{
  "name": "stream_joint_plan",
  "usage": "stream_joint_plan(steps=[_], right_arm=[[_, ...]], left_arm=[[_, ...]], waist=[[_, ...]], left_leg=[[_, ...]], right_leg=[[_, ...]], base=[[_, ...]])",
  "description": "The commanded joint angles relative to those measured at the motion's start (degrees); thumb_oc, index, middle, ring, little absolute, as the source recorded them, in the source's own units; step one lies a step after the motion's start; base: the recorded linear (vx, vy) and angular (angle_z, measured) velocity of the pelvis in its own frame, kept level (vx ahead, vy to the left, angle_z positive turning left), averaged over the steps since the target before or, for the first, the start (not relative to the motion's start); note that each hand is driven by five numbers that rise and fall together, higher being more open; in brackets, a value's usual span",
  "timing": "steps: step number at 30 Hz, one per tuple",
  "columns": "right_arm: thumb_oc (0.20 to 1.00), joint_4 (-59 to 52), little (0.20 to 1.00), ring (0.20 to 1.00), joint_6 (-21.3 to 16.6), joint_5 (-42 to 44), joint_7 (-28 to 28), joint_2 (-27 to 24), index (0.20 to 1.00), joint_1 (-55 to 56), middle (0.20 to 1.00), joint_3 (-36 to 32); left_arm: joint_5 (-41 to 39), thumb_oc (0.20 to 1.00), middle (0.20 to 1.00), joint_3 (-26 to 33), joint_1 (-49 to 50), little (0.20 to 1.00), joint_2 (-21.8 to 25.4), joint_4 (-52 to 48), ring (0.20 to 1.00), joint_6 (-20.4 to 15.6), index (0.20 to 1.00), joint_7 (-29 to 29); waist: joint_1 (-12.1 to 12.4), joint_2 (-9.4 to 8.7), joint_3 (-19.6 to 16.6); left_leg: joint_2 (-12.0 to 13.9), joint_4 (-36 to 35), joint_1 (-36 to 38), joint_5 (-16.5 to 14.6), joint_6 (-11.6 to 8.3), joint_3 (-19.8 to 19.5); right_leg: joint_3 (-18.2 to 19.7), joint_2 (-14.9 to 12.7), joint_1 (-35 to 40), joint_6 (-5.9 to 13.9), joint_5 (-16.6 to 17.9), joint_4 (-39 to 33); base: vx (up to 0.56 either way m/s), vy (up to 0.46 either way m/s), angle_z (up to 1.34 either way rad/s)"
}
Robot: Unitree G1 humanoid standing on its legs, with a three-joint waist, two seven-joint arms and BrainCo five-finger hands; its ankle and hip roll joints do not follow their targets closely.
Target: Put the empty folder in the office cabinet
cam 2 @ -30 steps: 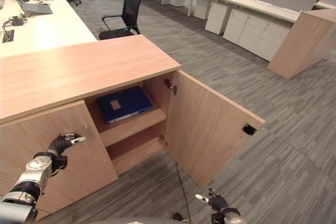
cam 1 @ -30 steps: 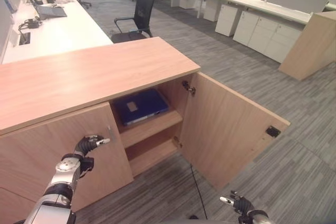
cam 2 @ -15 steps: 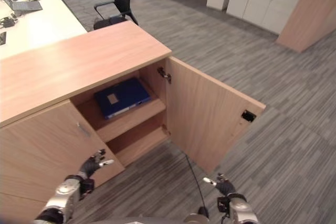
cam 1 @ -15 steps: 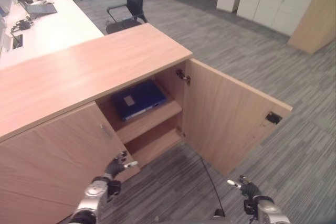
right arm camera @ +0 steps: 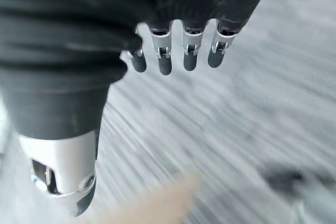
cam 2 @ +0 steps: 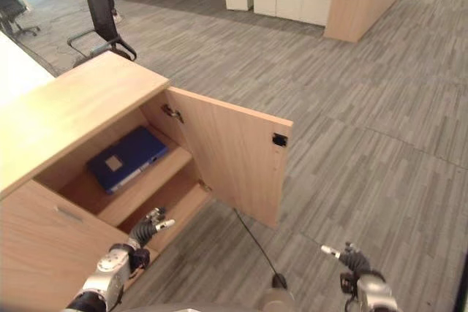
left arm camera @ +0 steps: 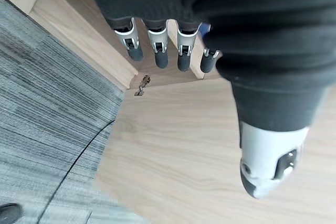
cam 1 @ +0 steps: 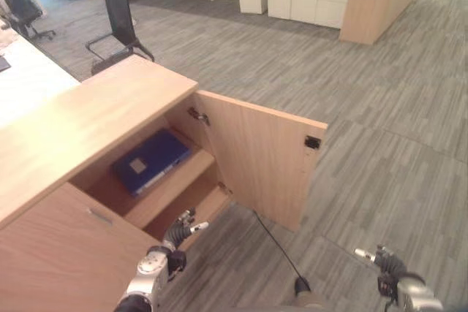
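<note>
Where the blue folder (cam 1: 150,161) lies flat on the upper shelf (cam 1: 170,190) of the office cabinet (cam 1: 88,118), long axis running along the shelf's front edge, we see the door (cam 1: 259,158) open. Nearer it, below the shelf, our left hand (cam 1: 180,229) hangs with fingers relaxed, empty; our right hand (cam 1: 385,264), far from the cabinet, likewise.

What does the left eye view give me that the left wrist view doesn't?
Left eye view alone: the blue folder lying flat on the cabinet's upper shelf, the cabinet top, the office chair, and the right hand low over the carpet. Left wrist view alone: a close look at the door hinge by the lower shelf edge. Both: the left hand, empty with relaxed fingers, the open cabinet door and grey carpet.
</note>
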Motion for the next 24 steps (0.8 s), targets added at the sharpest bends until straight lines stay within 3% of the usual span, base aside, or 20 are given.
stream_joint_plan(steps=[1, 9, 24], right_arm=[[1.0, -1.5, 1.0, 1.0, -2.8, 3.1, -0.8, 0.3, 1.0, -4.6, 1.0, 1.4], [1.0, -3.1, 1.0, 1.0, -3.2, 4.8, -1.6, 2.2, 1.0, -14.4, 1.0, 5.8], [1.0, -11.0, 1.0, 1.0, -2.5, 2.3, -0.4, 11.3, 1.0, -16.3, 1.0, 14.1]], left_arm=[[-1.2, 1.0, 1.0, -1.0, -2.5, 1.0, -0.4, -3.8, 1.0, -2.2, 1.0, -0.9], [-1.0, 1.0, 1.0, -1.8, -1.3, 1.0, 1.0, -4.1, 1.0, -2.2, 1.0, -1.0], [-0.5, 1.0, 1.0, -1.5, 0.2, 1.0, 0.9, -4.0, 1.0, -1.8, 1.0, -0.1]], waist=[[0.4, 0.46, -0.3], [3.3, -0.82, -2.1], [6.1, -2.03, -2.8]], left_leg=[[-4.7, -14.4, 3.2, 0.5, 0.39, 1.3], [-5.8, -19.1, 6.9, -0.2, 0.93, 0.3], [-6.4, -20.6, 7.3, -0.6, 1.7, -1.7]], right_leg=[[0.9, -1.9, 14.3, 7.45, 2.1, -17.6], [-0.8, -2.4, 16.3, 7.59, 1.6, -17.0], [-2.0, -2.6, 17.0, 7.84, 1.6, -17.1]], base=[[0.14, -0.045, -0.04], [0.07, 0.006, 0.08], [0.01, 0.02, 0.07]])
